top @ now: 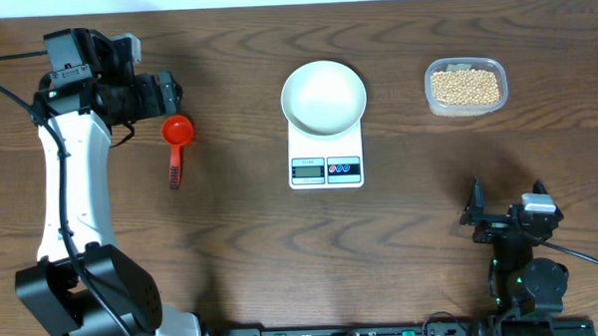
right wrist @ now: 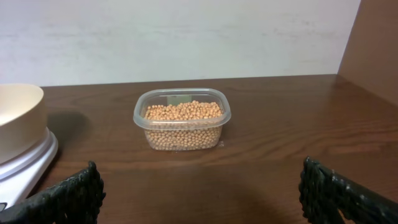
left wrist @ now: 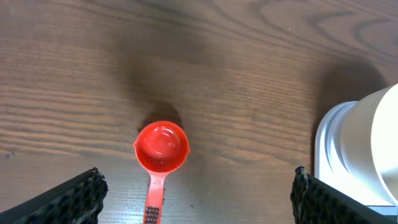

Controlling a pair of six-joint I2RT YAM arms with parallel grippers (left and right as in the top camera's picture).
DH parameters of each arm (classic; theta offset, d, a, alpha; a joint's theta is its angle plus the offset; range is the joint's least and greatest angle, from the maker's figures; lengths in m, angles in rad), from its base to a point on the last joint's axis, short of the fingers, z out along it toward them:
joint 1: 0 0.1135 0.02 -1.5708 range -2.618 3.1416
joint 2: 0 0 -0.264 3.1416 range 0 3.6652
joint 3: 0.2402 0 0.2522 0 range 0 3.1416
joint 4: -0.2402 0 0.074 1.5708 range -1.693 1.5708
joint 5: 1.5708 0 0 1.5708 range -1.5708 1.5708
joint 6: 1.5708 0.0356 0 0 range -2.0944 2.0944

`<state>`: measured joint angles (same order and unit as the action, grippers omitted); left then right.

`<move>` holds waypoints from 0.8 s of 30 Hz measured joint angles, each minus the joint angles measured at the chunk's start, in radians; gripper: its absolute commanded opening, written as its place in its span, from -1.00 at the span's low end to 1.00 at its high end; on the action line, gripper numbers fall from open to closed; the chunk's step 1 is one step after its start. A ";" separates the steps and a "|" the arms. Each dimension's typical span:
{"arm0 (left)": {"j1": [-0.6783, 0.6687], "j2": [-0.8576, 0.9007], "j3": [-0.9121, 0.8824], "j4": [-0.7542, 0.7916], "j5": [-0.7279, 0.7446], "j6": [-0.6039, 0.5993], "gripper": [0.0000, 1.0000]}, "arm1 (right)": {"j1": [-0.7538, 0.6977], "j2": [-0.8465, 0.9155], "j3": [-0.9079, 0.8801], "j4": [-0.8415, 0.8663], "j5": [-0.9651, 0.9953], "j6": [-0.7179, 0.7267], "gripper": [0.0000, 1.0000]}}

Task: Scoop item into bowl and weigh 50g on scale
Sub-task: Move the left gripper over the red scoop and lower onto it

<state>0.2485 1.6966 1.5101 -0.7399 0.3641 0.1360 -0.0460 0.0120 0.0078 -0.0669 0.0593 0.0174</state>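
Note:
The tan-yellow beans (top: 465, 85) fill a clear plastic container (top: 431, 102) at the back right; they also show in the right wrist view (right wrist: 183, 112). The empty white bowl (top: 323, 95) sits on the white scale (top: 326, 169). A red scoop (top: 176, 142) lies on the table left of the scale, with its handle pointing toward the front. My left gripper (top: 163, 93) is open and empty, above the table just behind the scoop's head; the scoop (left wrist: 160, 149) lies well below its fingers (left wrist: 196, 199). My right gripper (top: 506, 196) is open and empty at the front right, facing the container (right wrist: 182, 118).
The bowl (left wrist: 385, 143) and the scale (left wrist: 336, 149) sit at the right edge of the left wrist view. They show at the left in the right wrist view, the bowl (right wrist: 18, 118) on the scale (right wrist: 25, 165). A pale wall stands behind the table's far edge.

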 measured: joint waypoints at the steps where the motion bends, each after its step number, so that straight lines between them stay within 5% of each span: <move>1: 0.000 0.007 0.000 0.010 -0.001 0.004 0.93 | 0.000 0.000 0.000 0.000 0.000 0.000 0.99; 12: 0.000 0.124 0.000 0.058 -0.079 0.022 0.89 | 0.000 0.000 0.000 0.000 0.000 0.000 0.99; 24: 0.000 0.291 0.000 0.029 -0.170 0.019 0.51 | 0.000 0.000 0.000 0.000 0.000 0.000 0.98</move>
<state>0.2485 1.9877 1.5101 -0.7109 0.1940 0.1555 -0.0460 0.0120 0.0078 -0.0669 0.0597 0.0174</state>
